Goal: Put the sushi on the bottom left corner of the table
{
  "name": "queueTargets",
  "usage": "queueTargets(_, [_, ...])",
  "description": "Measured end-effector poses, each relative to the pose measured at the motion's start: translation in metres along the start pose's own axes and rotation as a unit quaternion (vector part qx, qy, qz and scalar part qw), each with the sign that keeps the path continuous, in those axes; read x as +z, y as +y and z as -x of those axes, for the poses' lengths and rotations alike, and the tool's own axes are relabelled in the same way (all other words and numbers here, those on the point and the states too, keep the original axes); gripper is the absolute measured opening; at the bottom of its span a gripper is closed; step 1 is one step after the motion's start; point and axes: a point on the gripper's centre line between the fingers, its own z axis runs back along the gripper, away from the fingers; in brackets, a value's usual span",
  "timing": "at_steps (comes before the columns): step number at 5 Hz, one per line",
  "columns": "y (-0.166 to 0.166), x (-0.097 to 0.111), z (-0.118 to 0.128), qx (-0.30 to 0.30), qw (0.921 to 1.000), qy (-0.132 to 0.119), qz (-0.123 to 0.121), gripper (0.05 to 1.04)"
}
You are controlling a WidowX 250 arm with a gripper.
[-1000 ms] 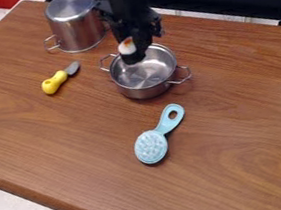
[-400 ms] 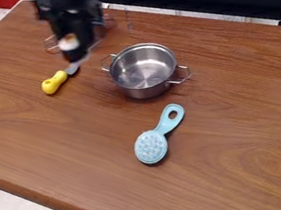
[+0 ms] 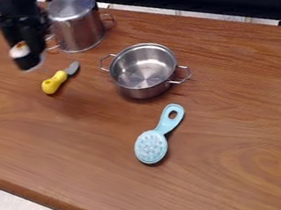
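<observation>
The black gripper [image 3: 27, 57] hangs over the upper left part of the brown wooden table [image 3: 60, 135], left of the tall metal pot and above the yellow-handled knife. Held between its fingers is the sushi [image 3: 20, 49], a small white piece with an orange top, raised off the tabletop. The gripper is shut on it, and its dark fingers cover part of the piece.
Beside the gripper stands an upside-down tall metal pot [image 3: 78, 23]. A yellow-handled knife [image 3: 55, 82] lies below it. An open two-handled pot [image 3: 143, 71] sits near the middle, with a light blue brush [image 3: 151, 146] below.
From above the open pot, the gripper has moved left with the sushi, passing in front of the tall pot, to the table's upper left. The pots, knife and brush have stayed put.
</observation>
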Motion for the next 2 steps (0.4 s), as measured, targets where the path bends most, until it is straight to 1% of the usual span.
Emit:
queueTargets(1, [0.015,-0.008,0.014,-0.035,0.9994,-0.001,0.000,0.361])
queueTargets(2, [0.034,-0.016,0.033,-0.068,0.9975,0.009,-0.017,0.360])
